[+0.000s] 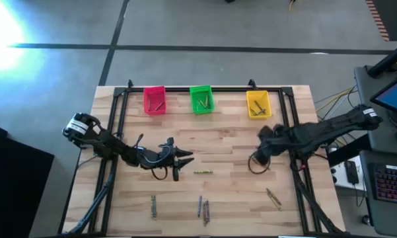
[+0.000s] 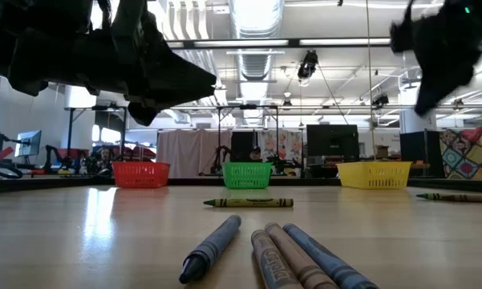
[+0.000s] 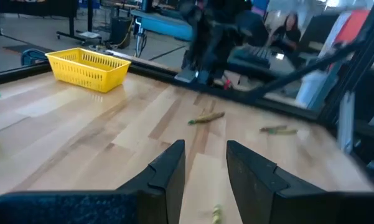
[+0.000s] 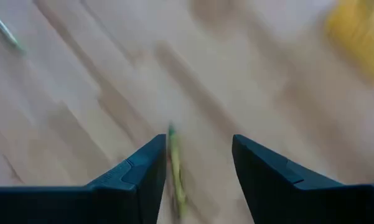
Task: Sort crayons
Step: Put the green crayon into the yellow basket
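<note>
1. R gripper (image 4: pixel 196 168): jaws apart, a yellow-green crayon (image 4: pixel 174 171) lies on the table below, nothing clamped; it hangs just short of the yellow bin (image 1: pixel 258 104).
2. To drop well: get over the bin's mouth first, then open wide.
3. L gripper (image 3: pixel 205 163): part open, empty, well left of that bin, a loose crayon (image 1: pixel 203 172) just beside it.

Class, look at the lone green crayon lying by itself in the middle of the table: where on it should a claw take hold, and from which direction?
Grip the green crayon at mid-length, coming straight down from above. It lies flat on the table, running left to right, alone, so fingers should close across its thin width, from the bin side and the near side. The left claw is probably closest.
</note>
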